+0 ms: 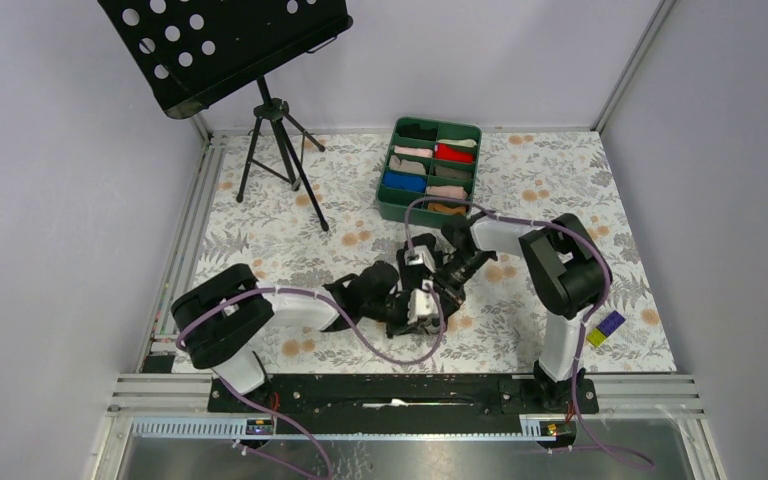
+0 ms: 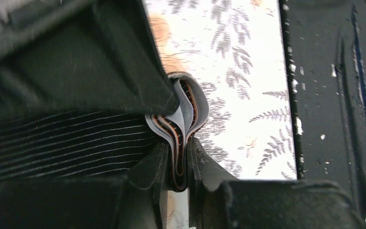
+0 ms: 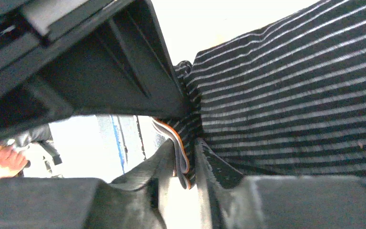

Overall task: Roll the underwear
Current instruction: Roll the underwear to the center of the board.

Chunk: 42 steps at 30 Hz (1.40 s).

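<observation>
Step judged: gripping the band edge to start the roll. The left hand is clamped narrow on the bunched waistband of the underwear, at lower centre. The right hand stands narrow round a band edge, but a firm grip cannot be confirmed. Both ends should be turned level and together. The garment lies mid-table, between the hands.

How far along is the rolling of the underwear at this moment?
Done: the underwear is folded, its waistband layers stacked. In hand: the left gripper pinches that folded edge; the right gripper is slightly open around it. Remaining: no tight roll shows yet, so the rolling itself.
</observation>
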Tool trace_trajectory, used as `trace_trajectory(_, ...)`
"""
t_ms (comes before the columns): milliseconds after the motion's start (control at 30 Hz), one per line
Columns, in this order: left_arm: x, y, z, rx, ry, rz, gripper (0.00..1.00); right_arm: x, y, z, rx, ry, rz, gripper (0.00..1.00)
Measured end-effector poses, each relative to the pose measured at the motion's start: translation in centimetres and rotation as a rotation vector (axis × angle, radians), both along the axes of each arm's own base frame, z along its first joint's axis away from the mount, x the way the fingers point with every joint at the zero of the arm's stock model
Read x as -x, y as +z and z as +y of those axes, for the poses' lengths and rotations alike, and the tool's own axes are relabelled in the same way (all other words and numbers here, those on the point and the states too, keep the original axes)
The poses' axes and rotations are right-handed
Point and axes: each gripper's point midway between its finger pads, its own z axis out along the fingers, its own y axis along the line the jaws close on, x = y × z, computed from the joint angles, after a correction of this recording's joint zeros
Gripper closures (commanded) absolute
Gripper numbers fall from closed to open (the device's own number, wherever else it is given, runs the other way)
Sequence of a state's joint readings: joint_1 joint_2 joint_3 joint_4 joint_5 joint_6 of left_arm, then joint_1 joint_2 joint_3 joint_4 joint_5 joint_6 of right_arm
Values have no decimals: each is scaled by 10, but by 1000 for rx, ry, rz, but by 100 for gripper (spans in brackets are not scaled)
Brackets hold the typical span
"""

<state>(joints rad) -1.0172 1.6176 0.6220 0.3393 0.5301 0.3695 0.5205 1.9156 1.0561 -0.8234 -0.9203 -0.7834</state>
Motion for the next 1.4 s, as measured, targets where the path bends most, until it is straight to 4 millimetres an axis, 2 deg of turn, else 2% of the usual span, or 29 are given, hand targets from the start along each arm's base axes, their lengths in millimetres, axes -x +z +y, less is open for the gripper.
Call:
trace_trajectory(67, -13, 5, 3, 9, 54, 46, 100, -16, 8, -2, -1, -33, -29, 56)
trace_trajectory(133, -22, 9, 6, 14, 96, 104, 100, -41, 25, -9, -12, -92, -100, 49)
trace_trajectory(267, -27, 16, 10, 23, 137, 232, 100, -90, 71, -33, -29, -231, -342, 45)
trace_trajectory(333, -28, 19, 9, 34, 134, 283, 100, -107, 95, -48, -34, -313, -492, 43)
trace_trajectory(433, -30, 18, 10, 31, 122, 368, 100, -113, 122, -67, -32, -411, -704, 42)
trace_trajectory(500, -35, 14, 10, 21, 117, 438, 100, -108, 126, -74, -35, -436, -795, 49)
trace_trajectory(700, -53, 1, 8, 10, 107, 658, 100, -83, 105, -88, 16, -423, -882, 71)
trace_trajectory(800, -54, -1, 9, 16, 107, 762, 100, -67, 95, -75, -1, -310, -921, 77)
trace_trajectory(900, -56, -3, 10, 25, 121, 867, 100, -41, 85, -54, -66, -147, -968, 80)
trace_trajectory(1033, -60, -3, 11, 16, 139, 999, 100, -16, 66, -31, -141, 35, -1018, 77)
trace_trajectory(1100, -61, -3, 10, 1, 147, 1048, 100, -8, 57, -20, -170, 115, -1041, 72)
trace_trajectory(1200, -62, -3, 9, -23, 164, 1123, 100, -2, 45, -3, -210, 214, -1072, 70)
trace_trajectory(1400, -65, -4, 10, -50, 193, 1211, 100, -12, 26, 15, -209, 322, -1148, 62)
